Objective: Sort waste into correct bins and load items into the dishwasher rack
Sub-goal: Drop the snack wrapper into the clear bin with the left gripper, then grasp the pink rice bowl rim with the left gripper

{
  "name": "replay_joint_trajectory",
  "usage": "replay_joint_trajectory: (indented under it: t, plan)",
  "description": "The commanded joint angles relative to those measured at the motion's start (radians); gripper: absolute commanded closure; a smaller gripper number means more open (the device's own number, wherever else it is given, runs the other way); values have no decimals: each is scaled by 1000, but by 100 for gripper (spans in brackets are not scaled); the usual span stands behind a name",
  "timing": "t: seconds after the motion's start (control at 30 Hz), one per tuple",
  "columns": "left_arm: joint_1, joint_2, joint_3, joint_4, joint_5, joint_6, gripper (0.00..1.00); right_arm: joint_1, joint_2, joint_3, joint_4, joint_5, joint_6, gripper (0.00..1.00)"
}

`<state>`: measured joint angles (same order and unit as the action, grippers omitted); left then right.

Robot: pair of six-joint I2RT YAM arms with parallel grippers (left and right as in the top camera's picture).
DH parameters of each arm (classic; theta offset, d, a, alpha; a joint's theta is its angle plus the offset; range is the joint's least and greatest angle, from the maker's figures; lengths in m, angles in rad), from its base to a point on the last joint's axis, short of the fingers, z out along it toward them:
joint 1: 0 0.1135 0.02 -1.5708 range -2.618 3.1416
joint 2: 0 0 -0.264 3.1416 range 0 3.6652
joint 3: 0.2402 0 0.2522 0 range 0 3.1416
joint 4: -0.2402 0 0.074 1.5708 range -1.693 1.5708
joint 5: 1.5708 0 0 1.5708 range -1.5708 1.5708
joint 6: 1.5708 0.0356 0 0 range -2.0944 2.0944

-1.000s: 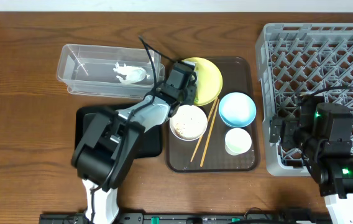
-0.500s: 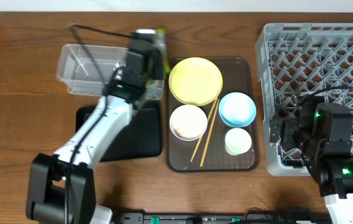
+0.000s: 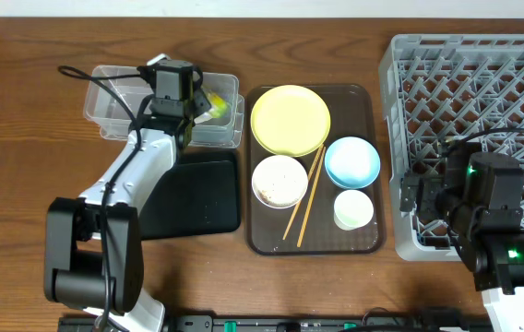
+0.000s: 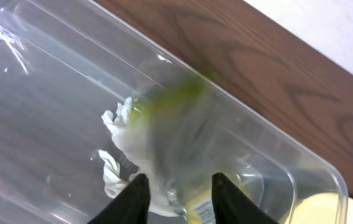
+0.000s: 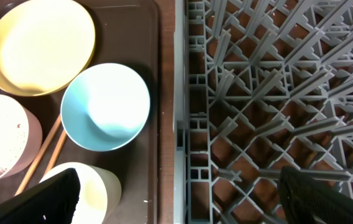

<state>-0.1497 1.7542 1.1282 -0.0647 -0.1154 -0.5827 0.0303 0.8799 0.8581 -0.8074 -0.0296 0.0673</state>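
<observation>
Wrapper scrap of crumpled white-and-green plastic [image 4: 164,140] had just dropped into the clear rectangular plastic tub [image 3: 105,78], the left gripper [image 4: 179,196] newly half-parted and empty.

Open wood tabletop [image 3: 22,184] left of black tray [image 3: 208,195]

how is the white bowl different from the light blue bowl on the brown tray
The white bowl has bits of food stuck inside; the light blue bowl looks clean and empty. The white bowl sits on the left side of the brown tray, left of the chopsticks; the light blue bowl sits right of them, nearer the dishwasher rack. Both stand upright, open side up, and look similar in size.
</observation>
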Motion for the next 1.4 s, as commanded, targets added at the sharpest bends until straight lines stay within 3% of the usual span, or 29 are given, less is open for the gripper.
replay_joint_trajectory:
  t: [0.0,0.13,0.3,0.37,0.43,0.5,0.63,0.87,1.37]
  plan:
    - [3,-33,2,-7,-17,-6,62,-10,-3,21,-1,-5,-5,1]
    - [-8,-124,2,-69,-16,63,62,-10,-3,21,-1,-5,-5,1]
    - [-84,-285,2,-284,-15,69,62,-10,-3,21,0,-5,-5,1]
    - [-132,-333,2,-371,2,69,56,-10,-3,21,0,-5,-5,1]
    - [-194,-364,2,-441,10,70,37,-10,-3,21,0,-5,-5,1]
    - [-255,-369,2,-479,22,70,35,-10,-3,21,0,-5,-5,1]
    - [-384,-329,-2,-462,25,90,37,-10,-3,21,0,-5,-5,1]
    - [-559,-157,-1,-390,25,245,41,-10,-3,21,0,-5,-5,1]
    - [-710,51,-2,-335,25,275,51,-10,-3,21,-1,-5,-5,1]
